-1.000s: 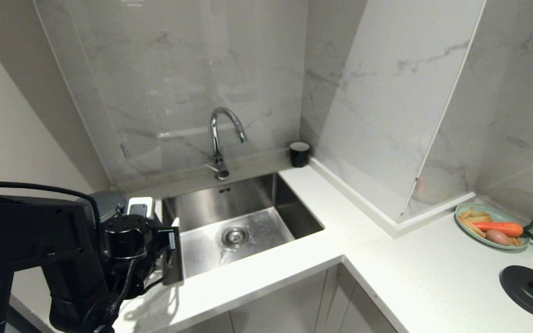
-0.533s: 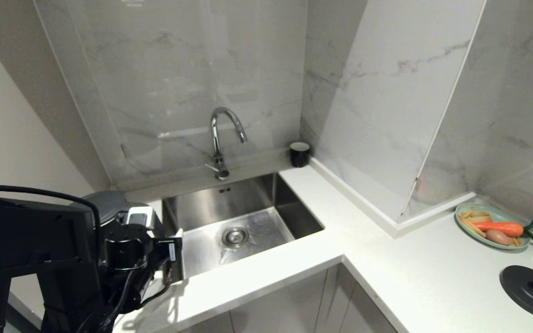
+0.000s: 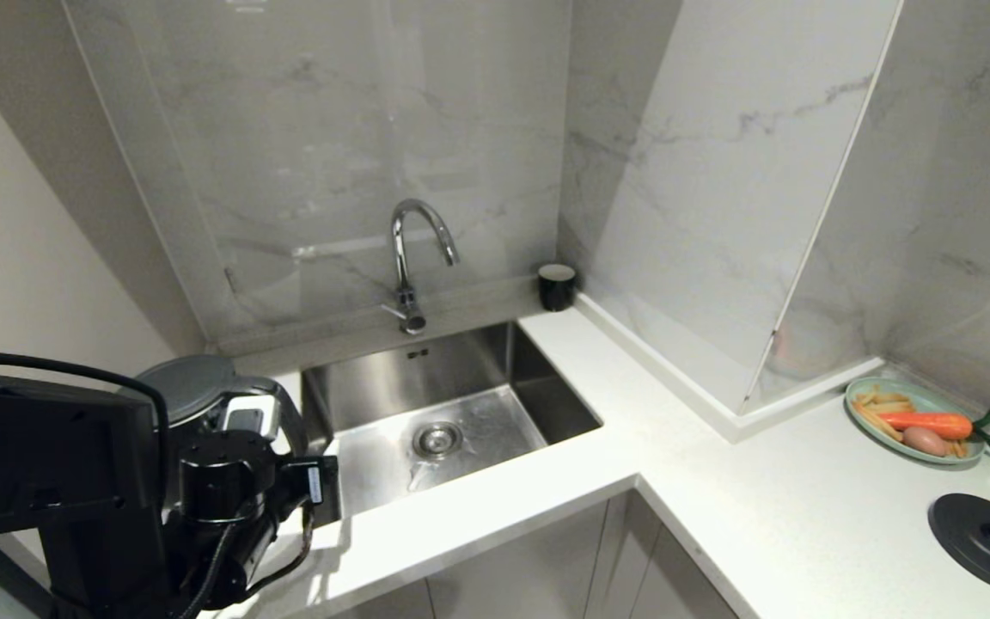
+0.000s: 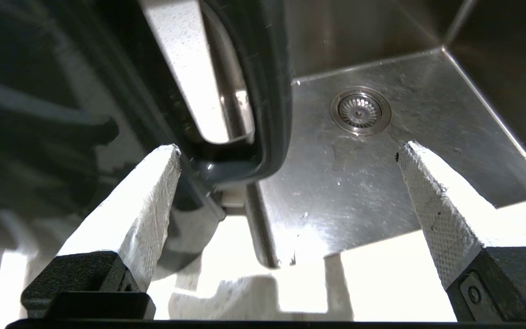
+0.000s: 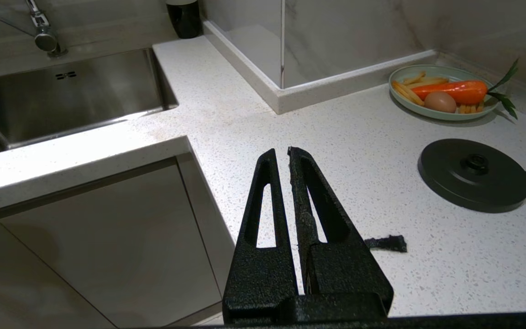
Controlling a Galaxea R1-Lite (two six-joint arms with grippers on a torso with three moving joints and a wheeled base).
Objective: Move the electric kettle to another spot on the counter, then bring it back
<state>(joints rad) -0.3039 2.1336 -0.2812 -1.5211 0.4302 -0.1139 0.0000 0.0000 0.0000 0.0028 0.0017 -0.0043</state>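
Note:
The electric kettle [image 3: 187, 384] stands upright on the counter [image 3: 598, 447] at the sink's left edge, its grey lid showing above my left arm [image 3: 220, 481]. In the left wrist view its glossy dark body [image 4: 62, 114] and loop handle [image 4: 270, 91] fill the left side. My left gripper [image 4: 290, 148] is open wide with nothing between its white pads. The bottom of the handle lies just beyond the tips, close to one pad [image 4: 153, 196] and apart from it. My right gripper [image 5: 281, 153] is shut and empty, hanging over the counter [image 5: 336, 137] near its front corner.
The steel sink [image 3: 443, 413] with its tap [image 3: 409, 258] lies right beside the kettle. A black cup [image 3: 556, 286] stands in the back corner. At the right are a plate [image 3: 916, 421] with a carrot and the round black base disc [image 3: 989, 542].
My left gripper has spread wider and drawn back from the kettle's handle, toward the counter's front edge. More of the lid shows now. The kettle has stayed in place.

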